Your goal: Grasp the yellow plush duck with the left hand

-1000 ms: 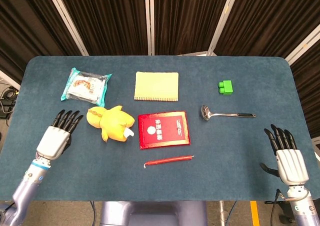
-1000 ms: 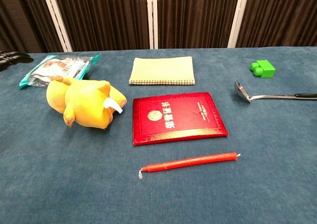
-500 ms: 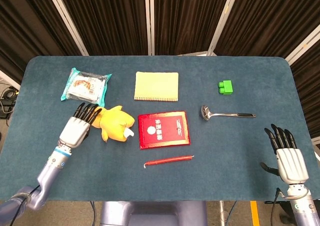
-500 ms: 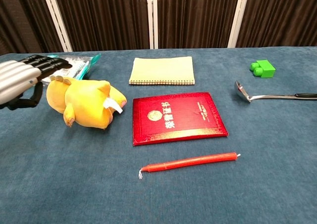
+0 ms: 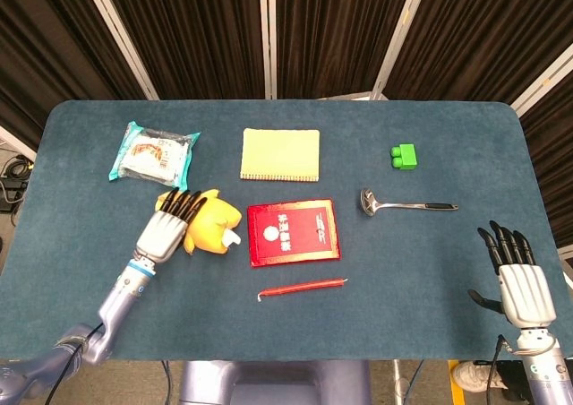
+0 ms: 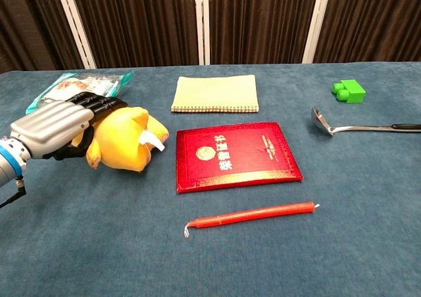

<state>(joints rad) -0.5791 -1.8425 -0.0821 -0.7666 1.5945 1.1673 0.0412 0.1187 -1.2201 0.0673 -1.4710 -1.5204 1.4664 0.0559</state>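
The yellow plush duck (image 5: pixel 216 227) lies on its side on the blue table (image 5: pixel 430 271), left of centre. My left hand (image 5: pixel 166 230) is laid over the duck's left end with its fingers half curled around it. In the chest view the same left hand (image 6: pixel 56 127) covers the left part of the duck (image 6: pixel 128 142), whose white tag points right. My right hand (image 5: pixel 518 280) hovers at the table's near right corner, fingers spread and holding nothing.
A snack packet (image 5: pixel 154 151) lies just behind the duck. A red booklet (image 5: pixel 293 231) sits right beside the duck, with a yellow notepad (image 5: pixel 280 154) behind it and a red candle (image 5: pixel 303 288) in front. A metal ladle (image 5: pixel 407 205) and green block (image 5: pixel 404 156) lie to the right.
My left hand has moved right from the table's left side until it lies over the duck's left end. The duck and the right hand have stayed in place.
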